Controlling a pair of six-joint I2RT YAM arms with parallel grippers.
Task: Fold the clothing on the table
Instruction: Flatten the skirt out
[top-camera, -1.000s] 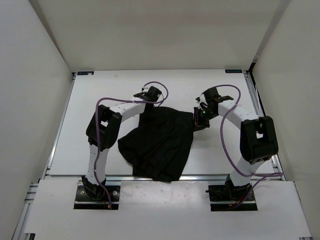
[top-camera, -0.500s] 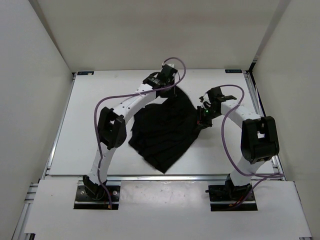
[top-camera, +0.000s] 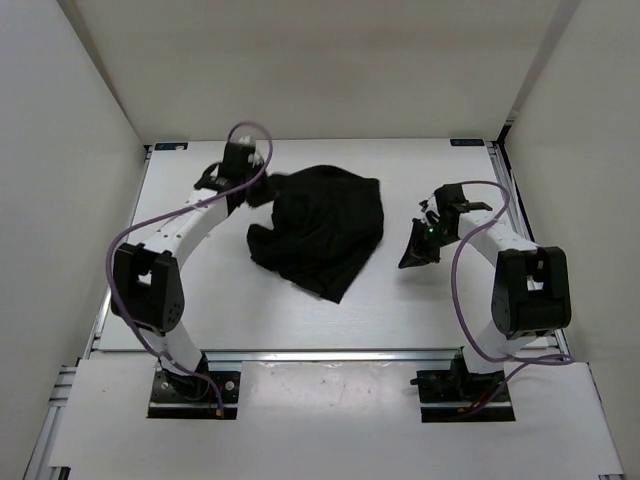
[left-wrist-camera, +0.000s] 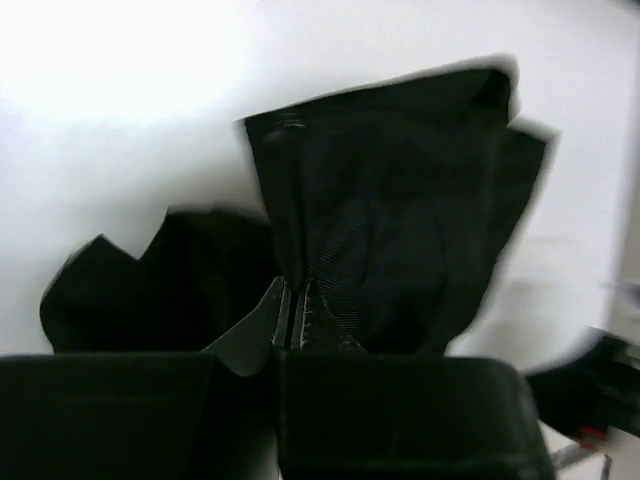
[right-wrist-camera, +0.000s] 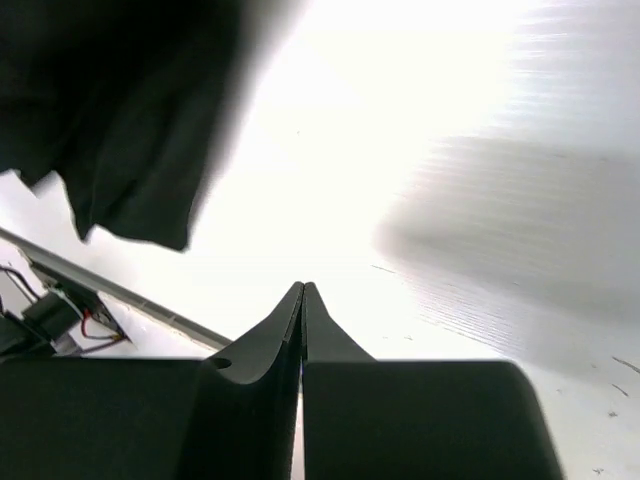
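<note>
— At the counter's (top-camera: 190, 300) far-left quarter, what does the left gripper (top-camera: 262, 192) hold?
— Its jaws are pinched nearly together on an edge of the clothing (top-camera: 325, 225). The wrist view shows black fabric rising straight from the fingertips (left-wrist-camera: 255, 335).
— And the right gripper (top-camera: 412, 255)?
— Jaws pressed together with nothing between them, low over bare counter and apart from the clothing's right edge.
— Position of the clothing?
— It lies as a rumpled black heap on the far half of the counter, between the two grippers. Its left corner stretches toward the left gripper, and a pointed corner faces the near edge.
</note>
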